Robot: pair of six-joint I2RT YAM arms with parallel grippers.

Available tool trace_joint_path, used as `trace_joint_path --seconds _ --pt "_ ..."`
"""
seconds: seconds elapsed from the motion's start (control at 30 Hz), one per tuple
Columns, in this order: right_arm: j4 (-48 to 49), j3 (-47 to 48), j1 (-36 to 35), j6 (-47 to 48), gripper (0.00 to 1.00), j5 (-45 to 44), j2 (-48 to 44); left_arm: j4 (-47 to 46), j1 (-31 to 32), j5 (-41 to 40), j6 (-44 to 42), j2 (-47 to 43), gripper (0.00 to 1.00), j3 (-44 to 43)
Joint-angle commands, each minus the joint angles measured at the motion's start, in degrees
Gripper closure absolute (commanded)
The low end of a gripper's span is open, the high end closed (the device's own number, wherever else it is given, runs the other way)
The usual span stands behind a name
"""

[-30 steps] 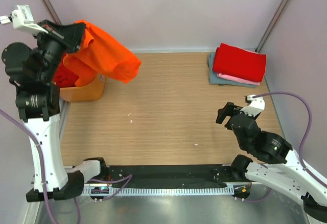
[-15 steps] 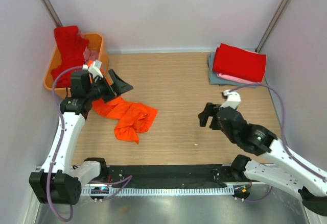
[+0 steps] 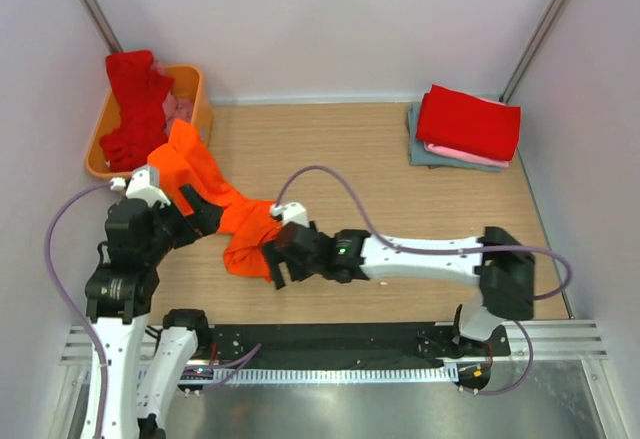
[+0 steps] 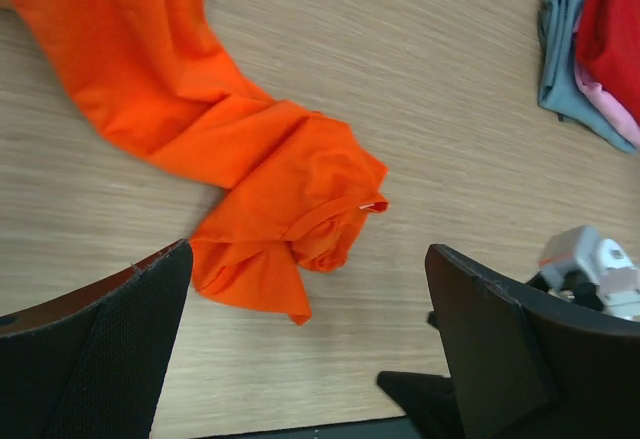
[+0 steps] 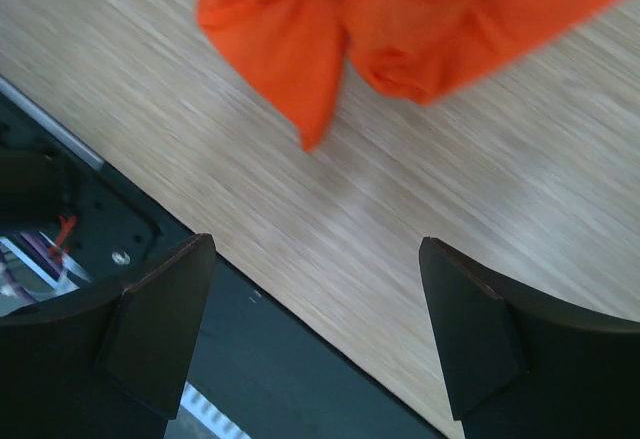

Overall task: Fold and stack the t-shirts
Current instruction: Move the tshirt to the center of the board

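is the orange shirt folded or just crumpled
Crumpled, not folded: the orange t-shirt lies in a twisted, bunched strip on the table, one end rumpled into loose lobes.

An orange plastic basket (image 3: 201,99) sits at the wooden counter's (image 3: 350,159) ten o'clock corner. A black strip (image 3: 330,337) lines its six o'clock edge.

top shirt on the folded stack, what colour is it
Red; the top shirt shows best in the top external view.
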State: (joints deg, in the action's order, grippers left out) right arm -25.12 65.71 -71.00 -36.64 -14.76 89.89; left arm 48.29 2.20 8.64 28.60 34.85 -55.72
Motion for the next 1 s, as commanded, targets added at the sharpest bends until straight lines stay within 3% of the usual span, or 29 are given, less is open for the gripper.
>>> trace_joint_path --seconds 0.0,0.27,0.4,0.53,0.6,0.63,0.7,0.73,0.8,0.93,0.97 --pt "3.9 8.8 -1.4 2.0 0.11 1.8 8.0 2.8 0.0 -7.8 -0.6 -4.5 0.00 0.1" --pt "2.0 24.5 -1.6 3.3 0.15 5.5 27.4 -0.8 0.0 -4.2 4.3 -11.8 0.00 7.7" --pt "0.3 26.2 -1.5 3.4 0.15 2.9 30.1 -1.0 0.0 -5.1 4.3 -12.4 0.00 7.5" --pt "-1.0 26.6 -1.6 2.2 0.22 2.5 32.0 -1.5 0.0 -4.3 4.2 -12.8 0.00 8.0" --pt "-0.2 26.0 -1.6 1.1 0.29 3.2 32.4 -1.7 0.0 -4.2 4.2 -12.9 0.01 8.2" --pt "0.1 25.1 -1.8 0.9 0.44 3.3 32.7 -1.8 0.0 -4.4 4.2 -13.0 0.00 8.2" --pt "1.2 24.2 -1.7 0.4 0.63 3.2 32.8 -1.7 0.0 -4.6 4.2 -12.9 0.00 8.2" --pt "1.1 23.7 -1.7 0.2 0.81 2.5 32.5 -1.7 0.0 -4.6 4.3 -12.8 0.00 8.2" --pt "1.0 23.4 -1.1 0.6 0.99 1.0 31.6 -1.7 0.0 -4.9 4.3 -12.8 0.00 8.2" --pt "-1.1 19.4 4.5 -1.9 0.99 -1.4 21.6 -1.5 0.0 -5.2 4.4 -12.0 0.00 8.0" --pt "-0.5 17.3 6.6 -2.7 0.99 -1.6 12.9 -1.2 0.0 -5.2 4.4 -11.5 0.00 7.9"
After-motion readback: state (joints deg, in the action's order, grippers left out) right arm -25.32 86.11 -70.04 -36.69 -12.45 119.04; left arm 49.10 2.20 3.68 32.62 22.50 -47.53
